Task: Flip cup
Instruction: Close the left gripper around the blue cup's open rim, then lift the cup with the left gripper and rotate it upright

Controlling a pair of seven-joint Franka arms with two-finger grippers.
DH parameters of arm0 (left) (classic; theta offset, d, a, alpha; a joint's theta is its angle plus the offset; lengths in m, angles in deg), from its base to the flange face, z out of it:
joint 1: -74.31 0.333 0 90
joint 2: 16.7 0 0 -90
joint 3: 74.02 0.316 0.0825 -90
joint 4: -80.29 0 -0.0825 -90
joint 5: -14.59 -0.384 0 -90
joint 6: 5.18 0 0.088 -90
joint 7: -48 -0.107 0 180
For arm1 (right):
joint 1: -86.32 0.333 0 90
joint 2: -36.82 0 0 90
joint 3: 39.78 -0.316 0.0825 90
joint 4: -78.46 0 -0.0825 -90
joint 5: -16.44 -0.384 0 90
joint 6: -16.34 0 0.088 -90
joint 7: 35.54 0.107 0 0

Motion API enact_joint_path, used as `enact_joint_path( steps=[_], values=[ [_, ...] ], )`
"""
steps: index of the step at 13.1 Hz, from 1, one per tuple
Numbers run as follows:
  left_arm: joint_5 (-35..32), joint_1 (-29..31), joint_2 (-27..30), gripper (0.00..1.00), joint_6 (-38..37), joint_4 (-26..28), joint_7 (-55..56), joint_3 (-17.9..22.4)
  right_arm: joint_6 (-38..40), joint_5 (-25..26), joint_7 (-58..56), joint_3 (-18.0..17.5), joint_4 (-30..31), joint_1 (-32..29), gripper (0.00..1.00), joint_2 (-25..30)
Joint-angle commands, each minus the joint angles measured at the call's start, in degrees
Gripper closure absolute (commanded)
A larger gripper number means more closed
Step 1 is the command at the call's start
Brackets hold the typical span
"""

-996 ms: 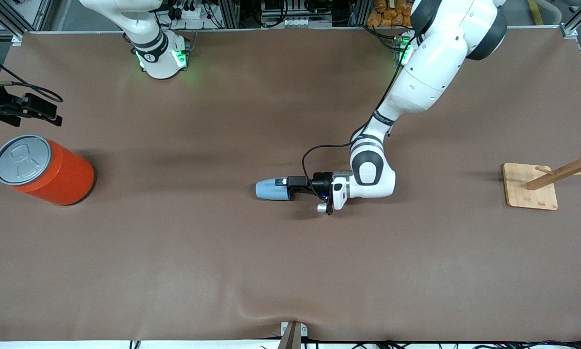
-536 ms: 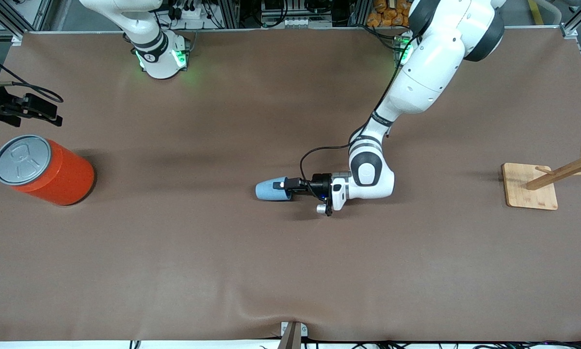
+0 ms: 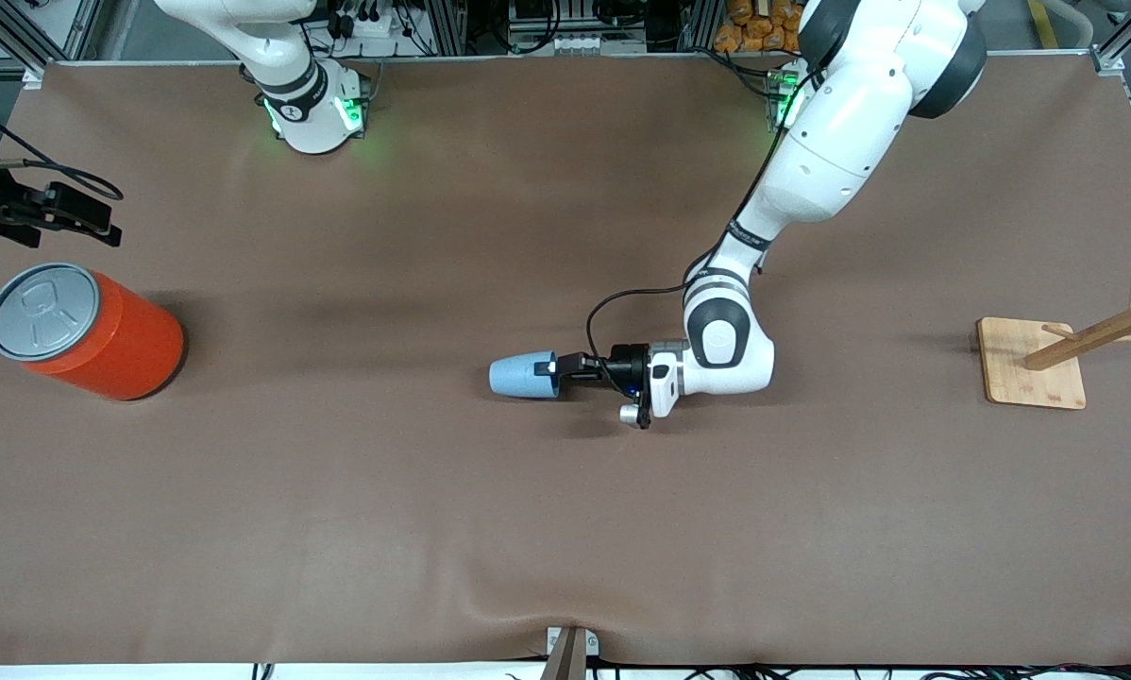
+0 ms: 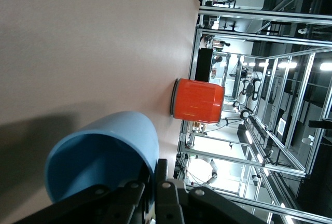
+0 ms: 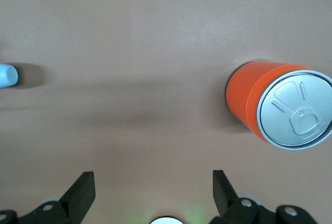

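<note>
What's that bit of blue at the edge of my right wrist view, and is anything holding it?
Observer: That's the cup, tipped on its side at the middle of the table. The left gripper is shut on its rim.
Operator: Which way is its mouth facing?
Observer: Toward the left arm's end of the table. The left wrist view looks straight into the open mouth, with one finger inside the wall.
Operator: Anything on the table that I can't see?
Observer: A wooden rack stands at the left arm's end, well apart from the cup. Your right gripper waits open over the table beside the can.
</note>
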Motion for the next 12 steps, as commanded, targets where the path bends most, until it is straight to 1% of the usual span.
enact_joint_path(
  steps=[1, 2, 3, 6, 7, 8, 10, 12],
  values=[
    [-6.90, 1.22, 6.64, 1.00, 0.25, 1.16, 10.37, -0.03, -0.25, -1.09, 0.73, -0.16, 0.70, -0.27, 0.00, 0.99],
    [-10.41, 1.40, 9.18, 1.00, 0.33, 1.33, 14.42, 0.06, -0.42, -1.09, 0.73, -0.16, 0.61, -0.27, 0.00, 0.99],
    [-15.32, 2.10, 11.73, 1.00, 0.33, 1.68, 19.33, 0.75, -0.94, -1.09, 0.73, -0.16, 0.53, -0.27, 0.00, 0.99],
    [-37.00, 3.68, 20.96, 1.00, -0.02, 3.00, 38.83, 0.76, -1.30, -1.09, 0.55, -0.16, 0.61, -0.19, 0.00, 0.90],
    [-43.08, 4.82, 24.21, 1.00, -0.63, 3.96, 42.11, 0.76, -1.30, -1.09, 0.55, -0.16, 0.61, -0.10, 0.00, 0.90],
    [-48.27, 6.92, 26.67, 1.00, -1.85, 5.19, 44.06, 0.76, -1.30, -1.09, 0.55, -0.16, 0.70, -0.10, 0.00, 0.90],
    [-57.33, 8.60, 31.42, 1.00, -2.39, 9.22, 45.22, 1.20, -1.39, -1.09, 0.55, -0.16, 0.61, -0.01, 0.00, 0.81],
    [-68.31, 14.30, 34.59, 1.00, -2.74, 12.92, 43.21, 0.76, -1.39, -1.09, 0.55, -0.24, 0.53, -0.18, 0.00, 0.81]
  ],
)
